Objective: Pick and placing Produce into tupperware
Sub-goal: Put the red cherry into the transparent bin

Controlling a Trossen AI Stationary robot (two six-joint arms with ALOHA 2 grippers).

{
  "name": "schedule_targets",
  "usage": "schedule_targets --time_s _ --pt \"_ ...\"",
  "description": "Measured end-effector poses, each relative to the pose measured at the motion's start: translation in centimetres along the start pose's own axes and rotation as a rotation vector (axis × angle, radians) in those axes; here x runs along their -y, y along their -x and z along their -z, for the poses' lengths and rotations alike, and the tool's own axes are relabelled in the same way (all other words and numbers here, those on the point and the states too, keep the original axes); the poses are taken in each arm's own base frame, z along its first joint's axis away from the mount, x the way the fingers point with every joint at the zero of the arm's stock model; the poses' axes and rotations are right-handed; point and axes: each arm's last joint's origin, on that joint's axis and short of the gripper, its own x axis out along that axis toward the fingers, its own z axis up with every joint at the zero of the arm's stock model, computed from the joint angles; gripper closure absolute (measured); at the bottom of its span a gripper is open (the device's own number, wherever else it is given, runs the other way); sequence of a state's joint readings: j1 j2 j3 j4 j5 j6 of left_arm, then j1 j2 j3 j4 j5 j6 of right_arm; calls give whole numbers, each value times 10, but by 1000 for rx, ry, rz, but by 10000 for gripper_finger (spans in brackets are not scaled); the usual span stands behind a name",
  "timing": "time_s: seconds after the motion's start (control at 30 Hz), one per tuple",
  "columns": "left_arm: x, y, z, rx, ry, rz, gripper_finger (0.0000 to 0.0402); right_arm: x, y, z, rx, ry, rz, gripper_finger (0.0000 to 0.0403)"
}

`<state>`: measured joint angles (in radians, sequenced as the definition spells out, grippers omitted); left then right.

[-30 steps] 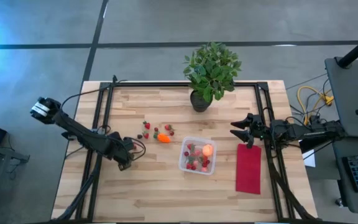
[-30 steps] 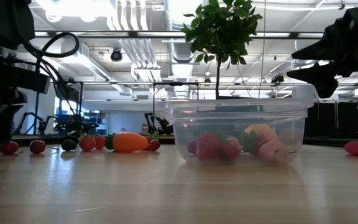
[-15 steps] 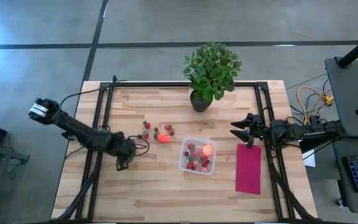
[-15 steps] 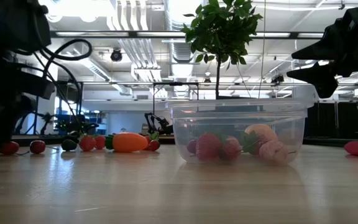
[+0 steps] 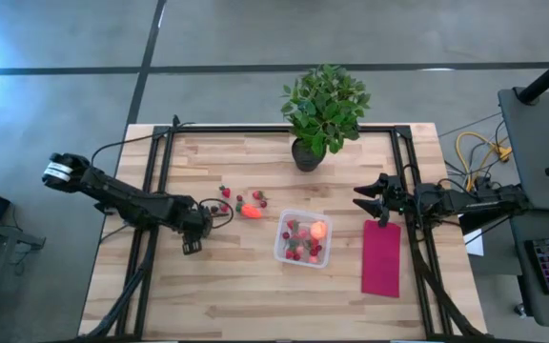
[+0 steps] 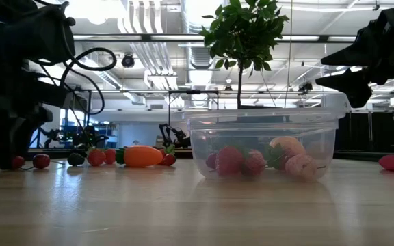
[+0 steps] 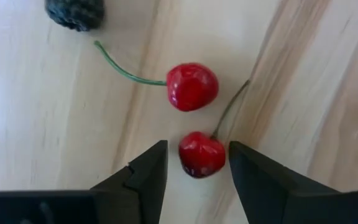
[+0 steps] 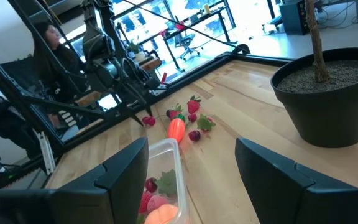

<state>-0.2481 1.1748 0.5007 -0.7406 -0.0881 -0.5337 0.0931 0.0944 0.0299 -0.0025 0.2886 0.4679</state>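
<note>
Produce job's partway, w/ several pieces left. Your left pincer (image 7: 194,163) sits low on the counter (image 5: 246,286), fingers narrowed either side of a small red cherry (image 7: 201,154), not clearly gripping. Second cherry (image 7: 192,86) just beside. Orange-red carrot-like piece (image 5: 251,211) & small red bits lie nearby. Clear plastic tupperware (image 5: 304,238) already holds several pieces. Right pincer (image 5: 368,200) waits open, well apart.

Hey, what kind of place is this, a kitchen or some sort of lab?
Most likely a robotics lab or workshop, not a kitchen: two robot arms work at a framed wooden table, exposed ducts and strip lights run overhead, and desks with office chairs fill the room behind.
</note>
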Motion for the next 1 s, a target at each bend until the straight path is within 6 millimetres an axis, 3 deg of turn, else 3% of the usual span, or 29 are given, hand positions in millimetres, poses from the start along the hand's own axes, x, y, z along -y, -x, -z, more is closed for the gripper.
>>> schedule_targets --time_s 0.13,0.4,0.6,0.73,0.87,1.0 --pt "0 0 0 -5 0 7 258 0 0 0 0 0 0 170" --pt "1 1 -1 0 0 7 332 0 0 0 0 0 0 170" --pt "5 14 -13 66 7 5 345 0 0 0 0 0 0 170" --pt "14 38 -34 169 9 34 346 0 0 0 0 0 0 170" --pt "24 71 -63 356 -94 25 346 0 0 0 0 0 0 170" --pt "29 83 -97 466 -216 -6 342 0 0 0 0 0 0 170"
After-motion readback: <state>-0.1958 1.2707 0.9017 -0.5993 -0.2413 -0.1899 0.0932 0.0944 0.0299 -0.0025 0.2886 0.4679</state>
